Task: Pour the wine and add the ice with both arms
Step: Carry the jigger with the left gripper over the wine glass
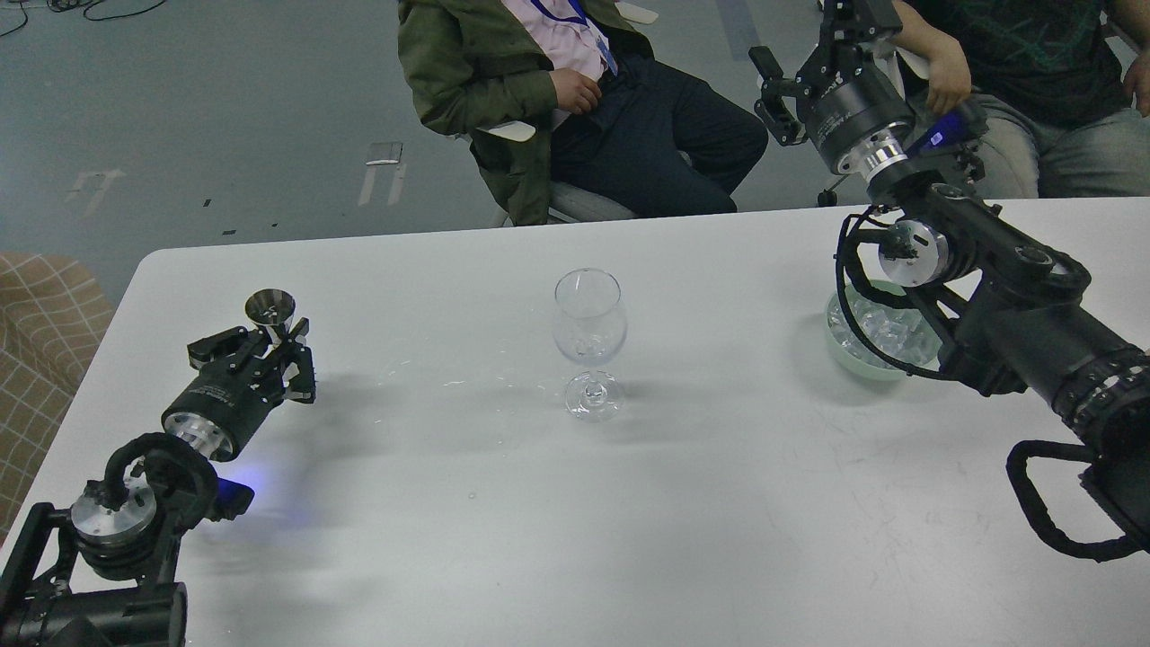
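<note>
A clear stemmed wine glass stands upright at the table's middle; glassy glints sit low in its bowl, and I see no coloured liquid. My left gripper, at the left of the table, is shut on a small steel measuring cup and holds it upright above the tabletop. Clear ice cubes fill a pale green bowl at the right, partly hidden by my right arm. My right gripper is raised high beyond the table's far edge, its fingers spread, with nothing in it.
Two people sit just past the far edge: one in a green jacket, one in grey trousers close to my right gripper. Small clear droplets lie on the white table left of the glass. A checked chair stands at far left.
</note>
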`<state>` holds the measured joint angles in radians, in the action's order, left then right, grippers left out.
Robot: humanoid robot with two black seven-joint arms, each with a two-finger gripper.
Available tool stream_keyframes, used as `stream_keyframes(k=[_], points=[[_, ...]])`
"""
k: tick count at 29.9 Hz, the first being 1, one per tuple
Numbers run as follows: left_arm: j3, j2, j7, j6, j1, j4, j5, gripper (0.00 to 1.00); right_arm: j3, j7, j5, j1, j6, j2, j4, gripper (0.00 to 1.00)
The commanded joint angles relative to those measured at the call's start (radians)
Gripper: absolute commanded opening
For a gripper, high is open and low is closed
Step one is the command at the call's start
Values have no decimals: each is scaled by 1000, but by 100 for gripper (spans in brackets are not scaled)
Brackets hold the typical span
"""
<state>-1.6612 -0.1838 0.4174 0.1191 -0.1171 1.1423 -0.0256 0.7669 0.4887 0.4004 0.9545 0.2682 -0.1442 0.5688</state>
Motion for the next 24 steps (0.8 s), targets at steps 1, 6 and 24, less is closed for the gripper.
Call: stream_keyframes(k=[1,6,24], points=[[9,-6,23,-22,-1,56,13,0,0,0,0,-2,0,0,0,100],[83,-63,43,-142,-9,178,13,0,0,0,0,0,0,0,0,100],[356,-95,71,-383,-228,246,58,0,0,0,0,-8,0,0,0,100]])
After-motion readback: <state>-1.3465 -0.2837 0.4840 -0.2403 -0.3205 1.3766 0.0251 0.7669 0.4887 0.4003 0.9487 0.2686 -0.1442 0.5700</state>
